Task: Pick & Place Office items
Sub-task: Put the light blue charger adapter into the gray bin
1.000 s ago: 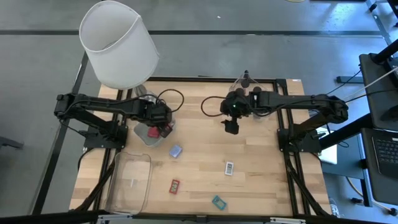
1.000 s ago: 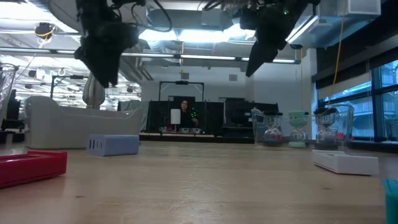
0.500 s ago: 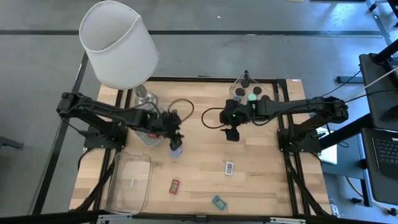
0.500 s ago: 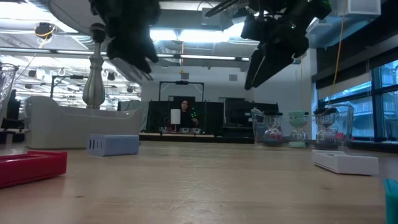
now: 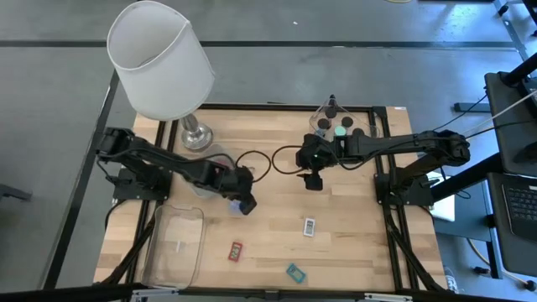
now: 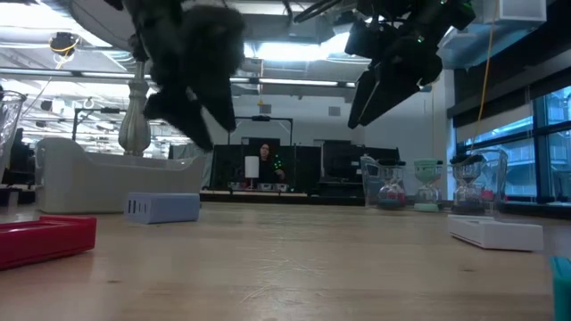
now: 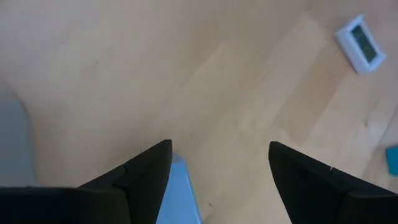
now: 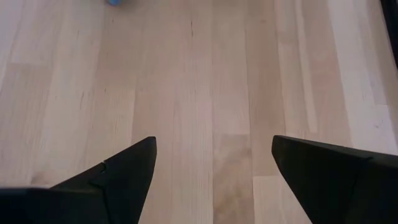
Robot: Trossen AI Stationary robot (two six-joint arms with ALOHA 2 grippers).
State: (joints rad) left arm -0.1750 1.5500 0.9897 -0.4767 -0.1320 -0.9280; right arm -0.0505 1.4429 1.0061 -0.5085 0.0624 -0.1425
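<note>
My left gripper (image 5: 244, 203) (image 7: 217, 146) hangs open just above a small blue piece (image 7: 179, 193) (image 6: 163, 207), which lies flat on the table below and between its fingers, nearer one of them. In the high view the gripper covers most of that piece. A white-labelled piece (image 5: 309, 226) (image 7: 360, 42), a red block (image 5: 236, 249) (image 6: 45, 239) and a teal piece (image 5: 294, 272) lie flat nearer the table's near edge. My right gripper (image 5: 312, 181) (image 8: 214, 140) hovers open over bare wood at mid-table. Dark caps with coloured tops stand in a clear tray (image 5: 336, 124) at the far right.
A white-shaded lamp (image 5: 161, 59) stands at the far left corner on its metal base (image 5: 195, 134). A clear tray (image 5: 178, 243) lies at the near left. Another tray (image 5: 205, 178) sits under the left arm. A black cable (image 5: 264, 159) loops across mid-table.
My left gripper has swung from the tray beside the lamp toward the table's right and near edge, and now hangs lower, over the blue piece. My right gripper shifted slightly toward the near edge, then held still. No piece on the table has moved.
</note>
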